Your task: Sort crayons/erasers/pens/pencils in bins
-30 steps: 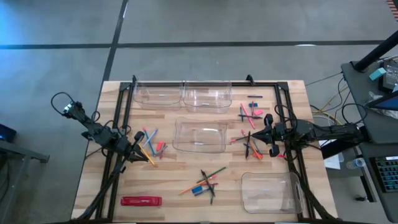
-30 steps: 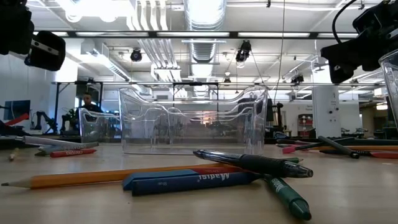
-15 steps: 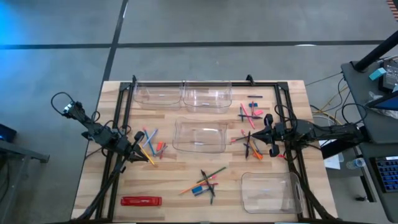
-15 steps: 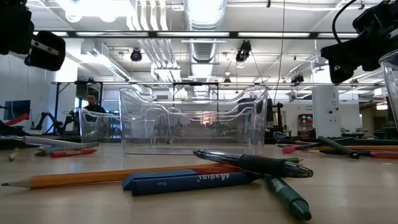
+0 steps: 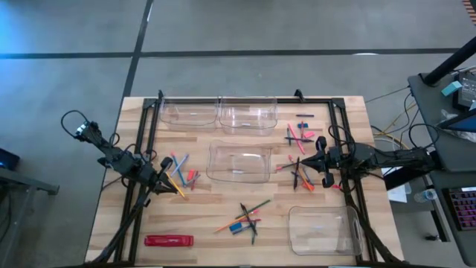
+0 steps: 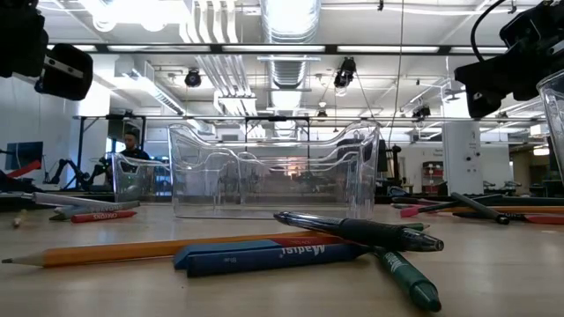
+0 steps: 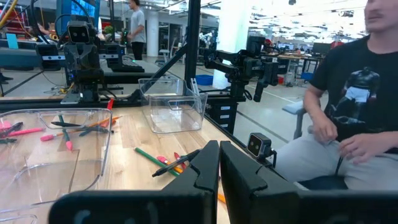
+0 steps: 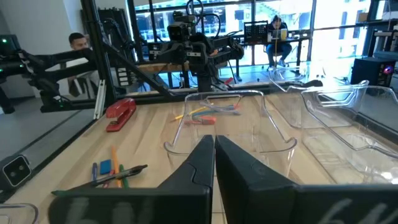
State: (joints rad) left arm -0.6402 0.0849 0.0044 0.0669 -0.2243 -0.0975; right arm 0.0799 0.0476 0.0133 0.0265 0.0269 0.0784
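Plainly, both tools are pinched shut and empty: the left tool (image 5: 181, 192) at nine o'clock by a scatter of pencils (image 5: 175, 173), the right tool (image 5: 296, 162) at three o'clock over mixed pens (image 5: 299, 177). The sticks look light, stiff and prone to roll; grip mid-shaft. The bins (image 5: 239, 162) sit empty. Crossed sticks and a red stapler (image 5: 169, 240) crowd the desk (image 5: 216, 205).

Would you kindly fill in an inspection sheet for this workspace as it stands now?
Surface: wooden table, black frame along its edges.
Job's things: four clear bins, all empty; pencils, pens, crayons and erasers lie loose in four clusters.
Clutter: red stapler near the front left corner.
Grippers: left gripper shut, right gripper shut, both holding nothing.
Cables: cable loop on the left arm; wires right of the table.
Surroundings: seated person; other people farther back.
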